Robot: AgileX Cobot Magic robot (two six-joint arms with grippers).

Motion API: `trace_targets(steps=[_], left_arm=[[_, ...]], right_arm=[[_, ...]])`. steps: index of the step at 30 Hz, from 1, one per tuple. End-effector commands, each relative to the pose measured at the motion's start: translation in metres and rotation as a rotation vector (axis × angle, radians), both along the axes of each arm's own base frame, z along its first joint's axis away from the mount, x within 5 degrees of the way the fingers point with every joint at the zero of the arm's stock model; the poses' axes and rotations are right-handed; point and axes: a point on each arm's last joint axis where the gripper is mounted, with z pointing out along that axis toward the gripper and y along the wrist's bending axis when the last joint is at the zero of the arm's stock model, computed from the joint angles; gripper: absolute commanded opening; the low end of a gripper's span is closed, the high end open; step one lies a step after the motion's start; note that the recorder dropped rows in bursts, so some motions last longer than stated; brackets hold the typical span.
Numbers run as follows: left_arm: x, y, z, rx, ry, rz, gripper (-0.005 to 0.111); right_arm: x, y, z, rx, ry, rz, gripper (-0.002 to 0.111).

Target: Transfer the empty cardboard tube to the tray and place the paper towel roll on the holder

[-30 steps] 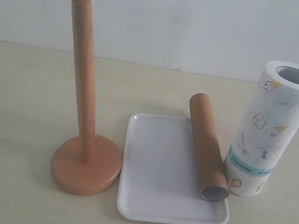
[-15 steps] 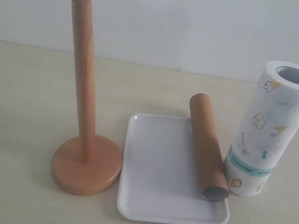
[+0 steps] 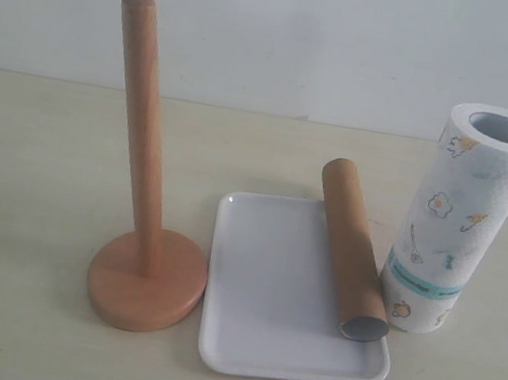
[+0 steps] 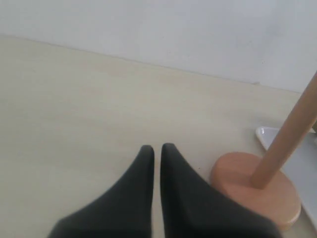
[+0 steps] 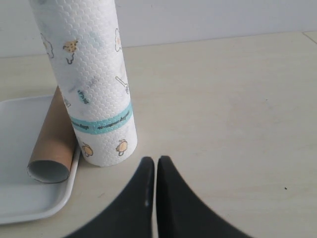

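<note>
On the right of the tray [image 3: 256, 293] lies the tube [image 3: 351, 260]; the roll [image 3: 458, 224] stands upright beside it, ready for the holder [image 3: 142, 191]; our jaws are clenched, empty.

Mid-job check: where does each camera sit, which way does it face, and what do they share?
Exterior: off the arms, looking slightly down at holder, tray, empty cardboard tube and paper towel roll; no arm shows.
Left wrist: low behind the left gripper, facing the holder's base; shut jaws show.
Right wrist: low behind the right gripper, facing roll and tube; shut jaws show.
Shared: all three see the tray.
</note>
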Motion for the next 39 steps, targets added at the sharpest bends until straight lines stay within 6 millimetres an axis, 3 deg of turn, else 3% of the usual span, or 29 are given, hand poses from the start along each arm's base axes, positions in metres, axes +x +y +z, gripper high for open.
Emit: trace_targets(steps=[1,19,26,34,39], left_arm=[[0.000,-0.001,0.001,-0.042,-0.017,0.000,0.004],[0.000,-0.001,0.001,-0.042,-0.017,0.000,0.004],[0.000,-0.001,0.001,-0.042,-0.017,0.000,0.004],[0.000,-0.001,0.001,-0.042,-0.017,0.000,0.004],[0.000,-0.001,0.001,-0.042,-0.017,0.000,0.004]], right_arm=[[0.000,0.000,0.001,-0.002,-0.010,-0.002,0.001],[0.000,0.000,0.001,-0.004,-0.010,-0.002,0.001],[0.000,-0.001,0.002,-0.110,-0.033,0.015,0.001],[0.003,-0.004,0.019,-0.229,-0.222,-0.006,0.001],[0.001,-0.009,0.048,-0.232,-0.534,-0.098,0.001]])
